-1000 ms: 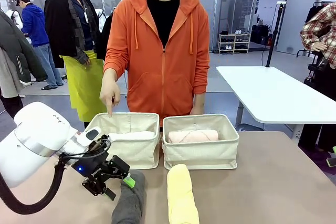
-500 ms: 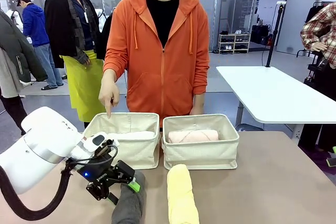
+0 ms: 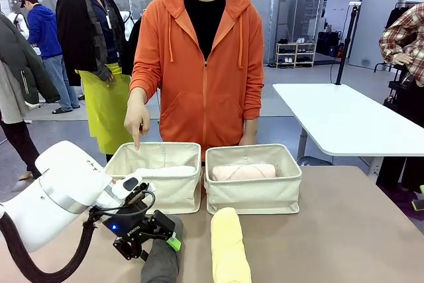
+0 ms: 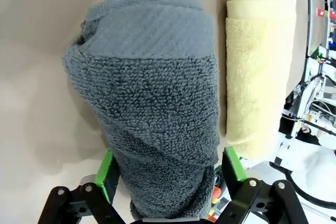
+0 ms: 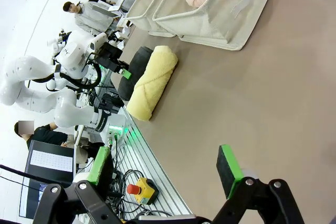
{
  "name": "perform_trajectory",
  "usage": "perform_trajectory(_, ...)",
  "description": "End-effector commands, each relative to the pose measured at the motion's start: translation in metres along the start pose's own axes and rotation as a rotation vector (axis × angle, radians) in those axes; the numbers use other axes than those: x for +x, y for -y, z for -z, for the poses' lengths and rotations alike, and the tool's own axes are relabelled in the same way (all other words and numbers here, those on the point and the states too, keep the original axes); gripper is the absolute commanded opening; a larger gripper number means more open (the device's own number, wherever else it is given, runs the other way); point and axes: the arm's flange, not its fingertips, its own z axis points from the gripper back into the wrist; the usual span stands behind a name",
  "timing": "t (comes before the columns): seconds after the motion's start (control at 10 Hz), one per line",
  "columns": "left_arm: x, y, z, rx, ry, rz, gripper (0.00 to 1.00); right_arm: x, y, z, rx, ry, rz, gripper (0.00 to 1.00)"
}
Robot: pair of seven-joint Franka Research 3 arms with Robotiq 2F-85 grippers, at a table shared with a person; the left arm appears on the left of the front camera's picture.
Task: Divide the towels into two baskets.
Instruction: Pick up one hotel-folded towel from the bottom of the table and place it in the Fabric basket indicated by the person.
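A dark grey towel (image 3: pixel 162 263) lies at the table's front, with a pale yellow towel (image 3: pixel 228 246) beside it on the right. My left gripper (image 3: pixel 156 243) is open and straddles the grey towel's (image 4: pixel 157 103) far end, one green pad (image 4: pixel 107 170) on each side. A white towel (image 3: pixel 165 171) lies in the left basket (image 3: pixel 159 193). A pale pink towel (image 3: pixel 243 171) lies in the right basket (image 3: pixel 255 197). The person's hand (image 3: pixel 138 124) points down at the left basket. My right gripper (image 5: pixel 164 166) hangs open over bare table, holding nothing.
The two baskets (image 5: pixel 210 14) stand side by side at the table's far edge, with a narrow gap between them. Bare tabletop (image 3: pixel 344 230) stretches to the right of the yellow towel (image 5: pixel 152 82). The person in an orange hoodie (image 3: pixel 205 64) stands right behind the baskets.
My left gripper has moved right and down onto the dark grey towel, its fingers now on either side of it. The person's pointing hand has stayed put.
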Motion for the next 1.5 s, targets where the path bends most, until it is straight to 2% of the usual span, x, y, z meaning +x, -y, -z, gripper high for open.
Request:
perform_trajectory(0.0,-0.040,-0.009,0.000,-0.005,0.052,0.013,0.82,0.000,-0.003,-0.003,-0.005,-0.009,0.010,1.00)
perform_trajectory(0.1,-0.041,-0.008,-0.001,-0.010,0.051,0.019,0.78,0.000,-0.003,-0.003,-0.005,-0.009,0.010,1.00)
perform_trajectory(0.2,-0.041,-0.007,-0.002,-0.013,0.054,0.021,0.62,0.000,-0.003,-0.003,-0.005,-0.009,0.010,1.00)
perform_trajectory(0.3,-0.040,-0.007,-0.003,-0.013,0.063,0.013,0.58,0.000,-0.003,-0.003,-0.005,-0.009,0.010,1.00)
perform_trajectory(0.4,-0.041,-0.005,-0.005,-0.002,0.081,0.022,0.45,0.000,-0.003,-0.003,-0.005,-0.009,0.010,1.00)
perform_trajectory(0.5,-0.041,-0.003,-0.009,-0.010,0.085,0.007,0.64,0.000,-0.003,-0.003,-0.005,-0.009,0.010,1.00)
perform_trajectory(0.6,-0.041,0.000,-0.017,-0.016,0.109,0.004,0.41,0.000,-0.003,-0.003,-0.005,-0.009,0.010,1.00)
perform_trajectory(0.9,-0.042,0.023,-0.064,-0.035,0.115,0.060,0.41,0.000,-0.003,-0.003,-0.005,-0.009,0.010,1.00)
perform_trajectory(1.1,-0.037,0.041,-0.105,-0.019,0.170,0.110,0.41,0.000,-0.003,-0.003,-0.005,-0.009,0.010,1.00)
perform_trajectory(1.4,-0.035,0.050,-0.130,0.019,0.194,0.156,0.41,0.000,-0.003,-0.003,-0.005,-0.009,0.010,1.00)
